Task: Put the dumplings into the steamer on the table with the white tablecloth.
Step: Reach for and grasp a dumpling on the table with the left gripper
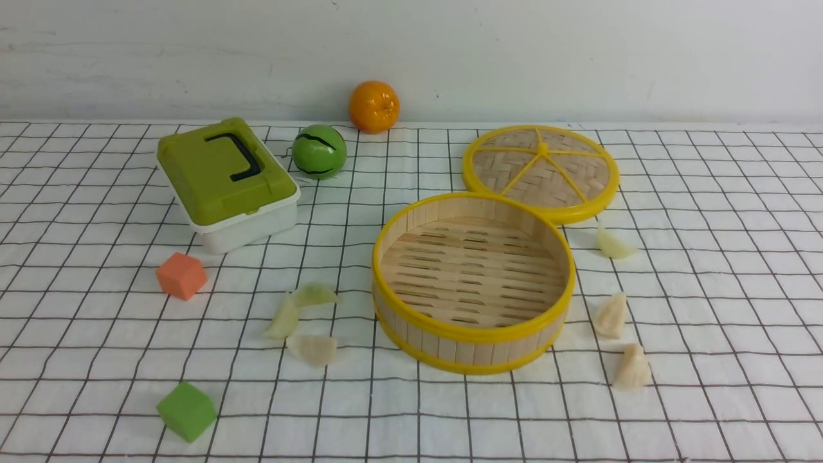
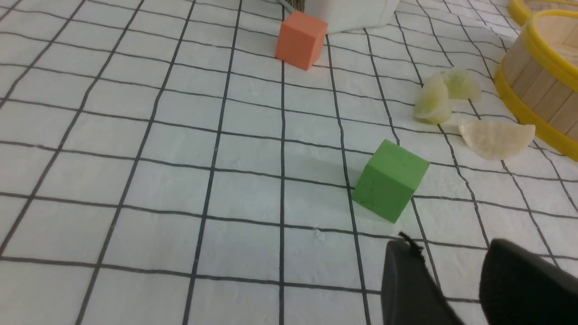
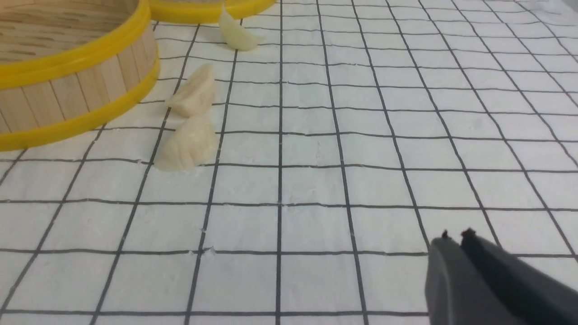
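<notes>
The bamboo steamer (image 1: 474, 335) stands mid-table on the white gridded tablecloth (image 1: 707, 289), with nothing inside. Three dumplings lie to its left: two pale green (image 1: 314, 295) (image 1: 283, 319) and one cream (image 1: 313, 349). Three more lie to its right: (image 1: 613, 244), (image 1: 611, 315), (image 1: 633, 368). Neither arm shows in the front view. My left gripper (image 2: 449, 246) is open over bare cloth, short of the green cube (image 2: 390, 180), with the left dumplings (image 2: 496, 137) beyond. My right gripper (image 3: 457, 235) is shut and empty, well away from the right dumplings (image 3: 187, 144) (image 3: 194, 92).
The woven steamer lid (image 1: 541, 172) lies flat behind the steamer. A white box with a green lid (image 1: 228, 183), a green ball (image 1: 319, 152) and an orange (image 1: 373, 106) sit at the back. An orange cube (image 1: 181, 275) and a green cube (image 1: 186, 411) lie front left.
</notes>
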`<state>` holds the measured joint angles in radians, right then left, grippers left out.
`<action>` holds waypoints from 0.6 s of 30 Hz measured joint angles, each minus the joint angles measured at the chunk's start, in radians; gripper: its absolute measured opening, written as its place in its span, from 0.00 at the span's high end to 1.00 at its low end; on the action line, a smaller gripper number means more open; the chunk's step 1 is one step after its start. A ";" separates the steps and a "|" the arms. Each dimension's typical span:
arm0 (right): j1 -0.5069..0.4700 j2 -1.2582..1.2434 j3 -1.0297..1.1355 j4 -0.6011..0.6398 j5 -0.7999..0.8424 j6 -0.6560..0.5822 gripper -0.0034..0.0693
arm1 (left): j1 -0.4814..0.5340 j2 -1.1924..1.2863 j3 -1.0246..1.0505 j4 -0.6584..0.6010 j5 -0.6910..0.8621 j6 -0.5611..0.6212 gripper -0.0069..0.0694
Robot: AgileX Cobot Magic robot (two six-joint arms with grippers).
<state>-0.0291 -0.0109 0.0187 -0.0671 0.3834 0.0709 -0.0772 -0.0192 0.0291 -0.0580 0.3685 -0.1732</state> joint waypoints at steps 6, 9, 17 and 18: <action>0.000 0.000 0.000 -0.061 0.000 0.000 0.90 | 0.000 0.000 0.000 0.002 -0.047 0.000 0.60; 0.000 0.000 0.000 -0.075 -0.001 0.000 0.89 | 0.000 0.000 0.000 0.002 -0.080 0.000 0.60; 0.000 0.000 0.009 -0.079 -0.157 0.000 0.87 | 0.000 0.000 0.000 0.002 -0.175 0.000 0.60; 0.000 0.000 0.009 -0.079 -0.157 0.000 0.87 | 0.000 0.000 0.000 0.002 -0.179 0.000 0.60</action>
<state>-0.0291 -0.0109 0.0273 -0.1458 0.2264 0.0709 -0.0772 -0.0192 0.0291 -0.0560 0.1896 -0.1732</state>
